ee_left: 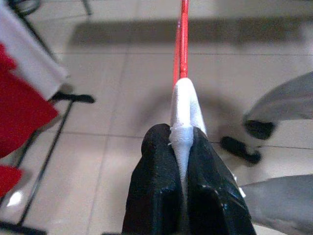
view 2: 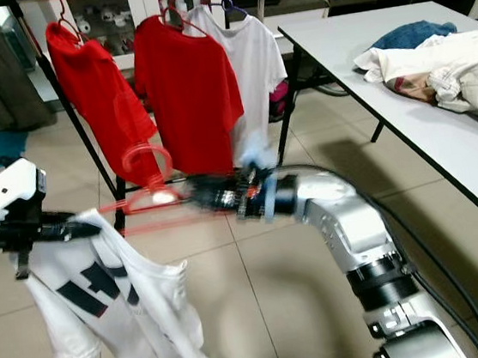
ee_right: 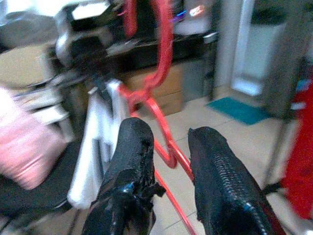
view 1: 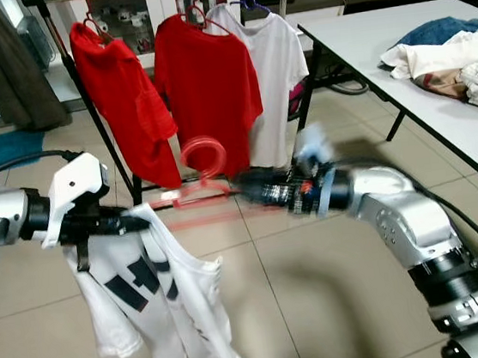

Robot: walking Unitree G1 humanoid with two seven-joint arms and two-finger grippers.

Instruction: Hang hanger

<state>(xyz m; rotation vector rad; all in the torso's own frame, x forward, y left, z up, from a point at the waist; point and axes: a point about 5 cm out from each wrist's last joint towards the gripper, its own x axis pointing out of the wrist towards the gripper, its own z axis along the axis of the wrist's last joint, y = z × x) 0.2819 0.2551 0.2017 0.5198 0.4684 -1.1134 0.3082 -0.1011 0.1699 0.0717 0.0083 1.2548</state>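
While left hand pinches shirt, hanger sits between right hand fingers.

Even, bright indoor light falls from above; soft shadows pool on the glossy beige tiled floor, which carries faint sheen. Motion blur smears the red plastic hanger and the right claw. The right wrist view is blurred throughout, its background out of focus.
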